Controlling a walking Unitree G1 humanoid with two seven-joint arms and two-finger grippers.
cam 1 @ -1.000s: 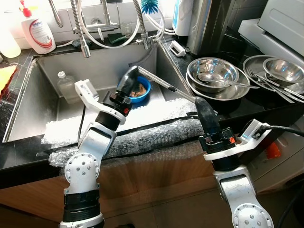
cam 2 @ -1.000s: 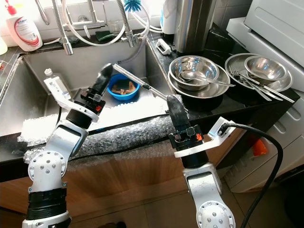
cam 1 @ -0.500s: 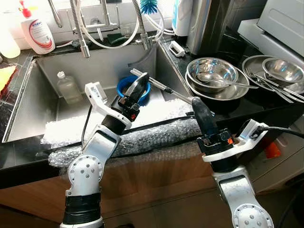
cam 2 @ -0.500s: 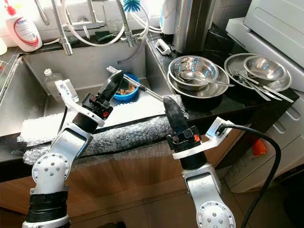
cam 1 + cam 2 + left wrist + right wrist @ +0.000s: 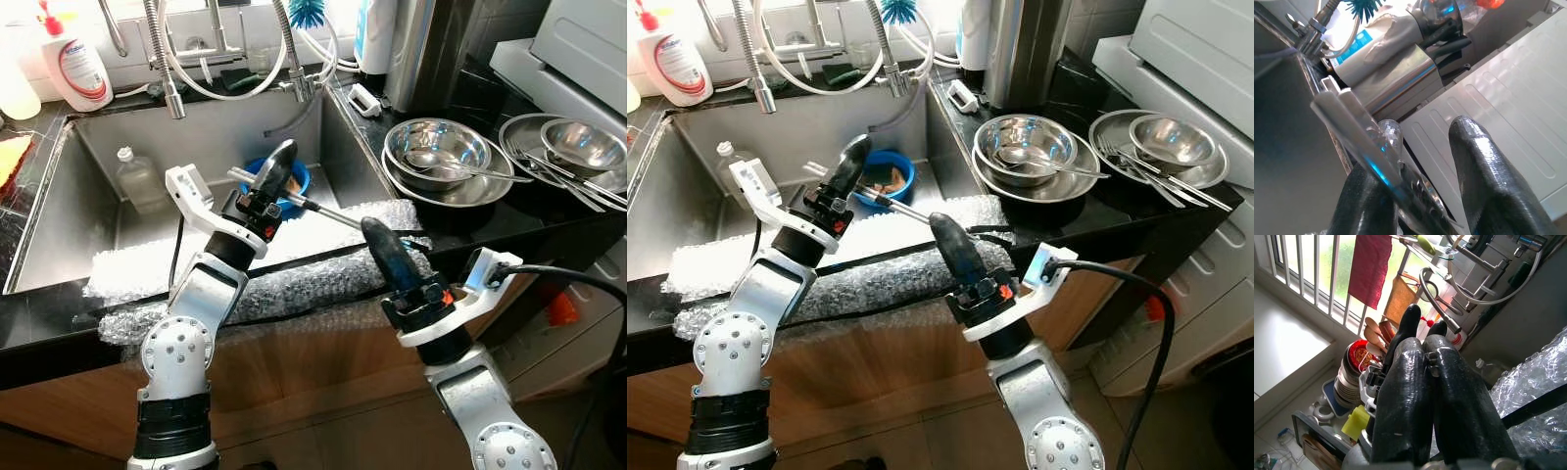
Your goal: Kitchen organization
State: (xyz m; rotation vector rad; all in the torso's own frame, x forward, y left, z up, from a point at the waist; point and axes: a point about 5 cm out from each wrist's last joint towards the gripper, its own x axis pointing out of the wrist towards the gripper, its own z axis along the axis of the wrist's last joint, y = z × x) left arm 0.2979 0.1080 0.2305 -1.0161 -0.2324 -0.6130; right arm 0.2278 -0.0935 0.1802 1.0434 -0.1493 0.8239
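The left gripper (image 5: 279, 168) is open around a long metal utensil (image 5: 313, 208) over the sink (image 5: 98, 211). At its 4 o'clock, the right gripper (image 5: 377, 238) is pressing its fingers together, gripping the utensil's end

Black counter (image 5: 39, 328) over wooden cabinets (image 5: 323, 372), barred window (image 5: 1312, 269).

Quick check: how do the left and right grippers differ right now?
The left gripper is over the steel sink, open around a long metal utensil; the right gripper holds the utensil's end, fingers pressed together. The left gripper reaches further forward; the right sits lower, above the bubble wrap on the counter edge. Both have black fingers.
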